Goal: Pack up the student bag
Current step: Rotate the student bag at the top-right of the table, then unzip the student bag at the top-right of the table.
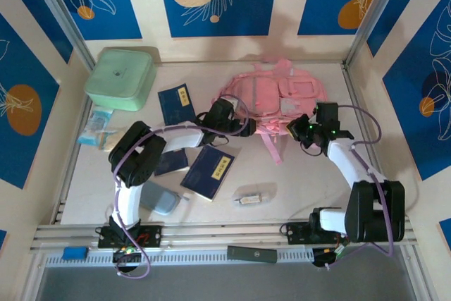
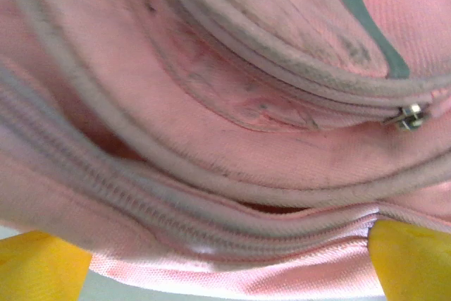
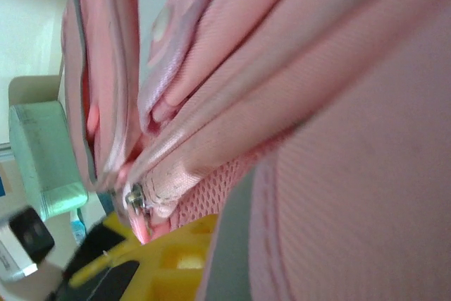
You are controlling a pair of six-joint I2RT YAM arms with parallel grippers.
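Observation:
The student bag [image 1: 271, 96], a soft pink backpack, lies flat at the back middle of the table. My left gripper [image 1: 224, 115] is at its front edge, left of the middle. In the left wrist view the two yellow fingertips [image 2: 42, 267] stand wide apart, open, with the bag's zipped seam [image 2: 232, 223] lying across the gap. My right gripper [image 1: 310, 130] is at the bag's lower right corner. In the right wrist view it [image 3: 162, 234] is shut on the bag's mesh-lined edge [image 3: 211, 174], just beside a metal zip pull [image 3: 134, 201]. The pinch itself is partly hidden by fabric.
A mint-green box [image 1: 121, 77] stands at the back left. Dark blue booklets [image 1: 176, 103] [image 1: 210, 172] lie left of the bag and in front of it. A grey-blue pouch [image 1: 161, 199] and a small white item [image 1: 250, 199] lie nearer the front, and some packets [image 1: 95, 132] lie just in front of the box.

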